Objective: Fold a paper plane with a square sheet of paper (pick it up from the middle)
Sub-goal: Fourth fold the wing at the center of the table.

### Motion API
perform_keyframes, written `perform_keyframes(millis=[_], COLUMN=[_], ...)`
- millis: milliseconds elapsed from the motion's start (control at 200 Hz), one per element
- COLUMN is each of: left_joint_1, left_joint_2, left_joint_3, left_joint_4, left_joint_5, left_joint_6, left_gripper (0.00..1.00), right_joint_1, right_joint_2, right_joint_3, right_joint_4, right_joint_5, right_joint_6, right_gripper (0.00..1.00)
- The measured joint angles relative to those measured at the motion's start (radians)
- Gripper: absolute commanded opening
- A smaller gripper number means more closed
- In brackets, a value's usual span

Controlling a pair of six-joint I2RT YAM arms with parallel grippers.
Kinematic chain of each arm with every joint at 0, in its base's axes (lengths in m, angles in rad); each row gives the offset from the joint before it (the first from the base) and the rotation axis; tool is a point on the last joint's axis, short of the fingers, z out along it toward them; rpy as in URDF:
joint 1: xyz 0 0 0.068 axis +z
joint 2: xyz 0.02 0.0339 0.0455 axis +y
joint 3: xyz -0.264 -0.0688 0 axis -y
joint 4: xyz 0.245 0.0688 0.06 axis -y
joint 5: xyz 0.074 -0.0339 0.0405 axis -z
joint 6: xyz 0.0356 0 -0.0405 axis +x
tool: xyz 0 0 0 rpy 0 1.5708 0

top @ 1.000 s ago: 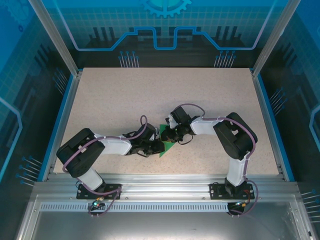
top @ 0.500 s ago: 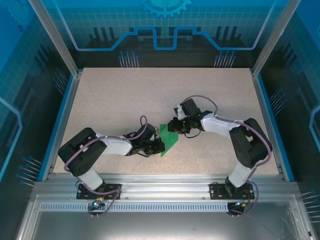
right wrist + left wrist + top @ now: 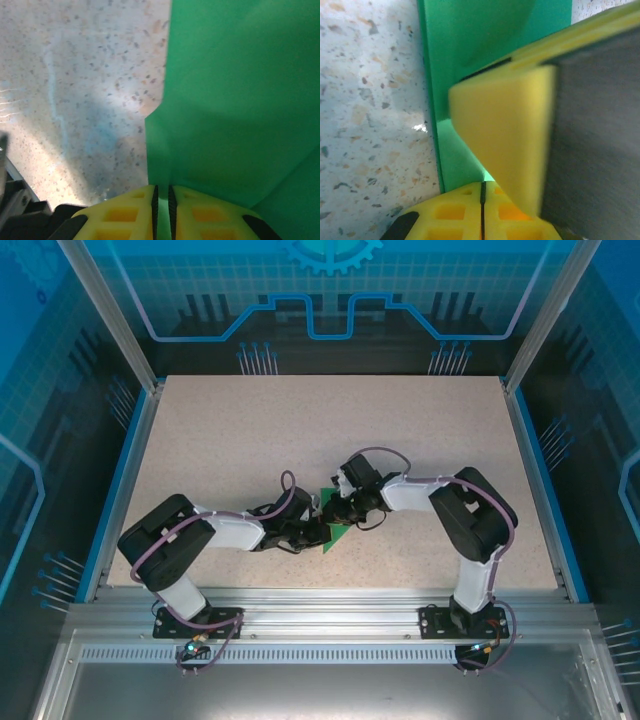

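Both claws crowd over the green paper sheet (image 3: 336, 534) mid-table, hiding most of it from above. Left gripper (image 3: 316, 531) pads pressed together on its edge; right gripper (image 3: 337, 510) slightly open over it. Blurred yellow pad (image 3: 505, 140) blocks the left wrist view; fold shape unclear. Speckled tabletop (image 3: 250, 440), blue-panelled enclosure (image 3: 320, 300).

I have the square sheet of paper (image 3: 336, 534) before me: bright green, matte, unmarked, creased into angled panels, lying just toward six o'clock from the centre of the table (image 3: 250, 440).
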Motion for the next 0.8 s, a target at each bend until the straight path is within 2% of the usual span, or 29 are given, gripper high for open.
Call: perform_keyframes(millis=[245, 500, 795], left_joint_1=[0.000, 0.001, 0.001], left_joint_2=[0.011, 0.026, 0.029], left_joint_3=[0.002, 0.001, -0.002], left_joint_4=[0.016, 0.048, 0.055], left_joint_5=[0.000, -0.001, -0.001], left_joint_6=[0.000, 0.000, 0.001], left_gripper=[0.08, 0.07, 0.07], right_joint_1=[-0.070, -0.134, -0.210], right_joint_2=[0.025, 0.083, 0.142], right_joint_3=[-0.005, 0.063, 0.177], right_joint_4=[0.043, 0.002, -0.046], right_joint_5=[-0.081, -0.171, -0.124], right_joint_6=[-0.002, -0.034, -0.076], right_gripper=[0.16, 0.17, 0.18])
